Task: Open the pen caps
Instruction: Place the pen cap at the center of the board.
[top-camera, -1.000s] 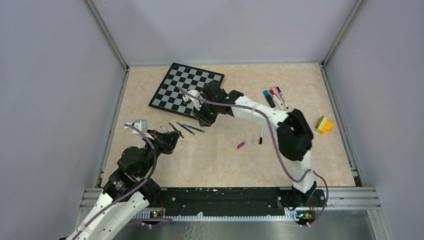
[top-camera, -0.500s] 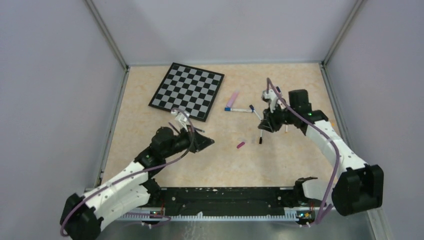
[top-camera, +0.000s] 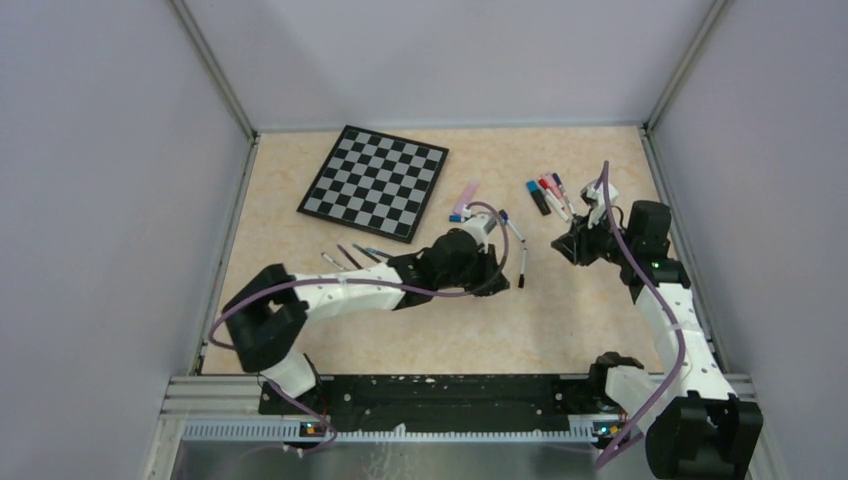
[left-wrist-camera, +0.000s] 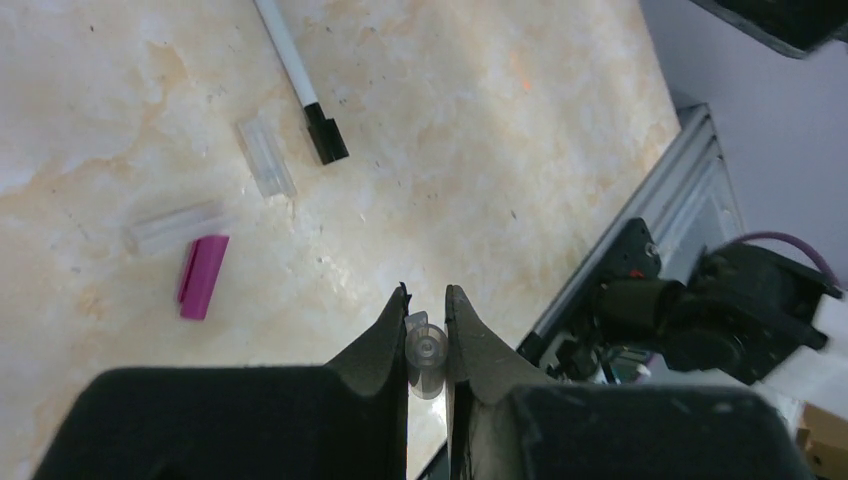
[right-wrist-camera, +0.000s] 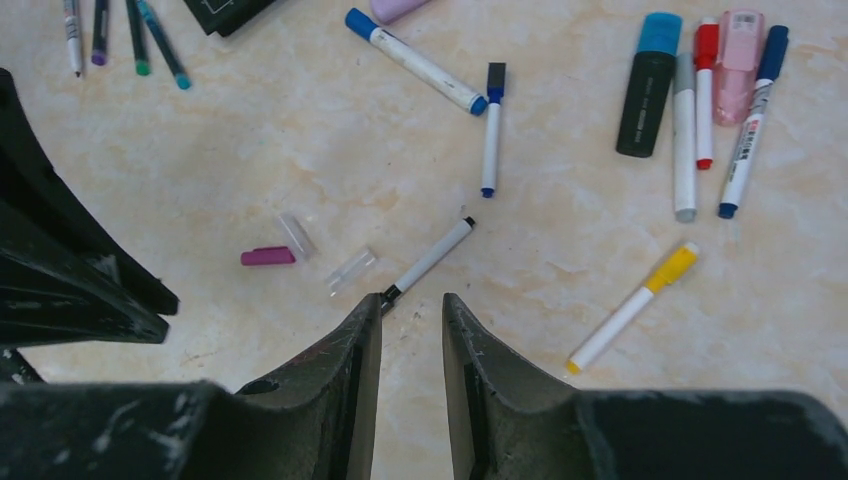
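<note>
Cap (left-wrist-camera: 425, 355), clear plastic, pinched end-on between the fingertips of my left gripper (left-wrist-camera: 425, 293) and held above the table (left-wrist-camera: 480, 120). Below it lie a purple cap (left-wrist-camera: 203, 277) and two more clear caps (left-wrist-camera: 175, 228), each apart from the others, near a black-ended white pen (left-wrist-camera: 287, 50).

Judged step: setting this cap down. To do it well, I lower it beside the loose caps, short of the pen, and spread my jaws only once it rests.

My right gripper (right-wrist-camera: 410, 305) hangs with jaws parted and nothing between them, just over that same white pen. A yellow-capped pen (right-wrist-camera: 630, 308) and a row of capped markers (right-wrist-camera: 700, 90) lie further out and are probably next.

Only the left wrist view shows the held cap. The top view does not show it, but it does show the chessboard (top-camera: 375, 180) and where both arms are placed.
</note>
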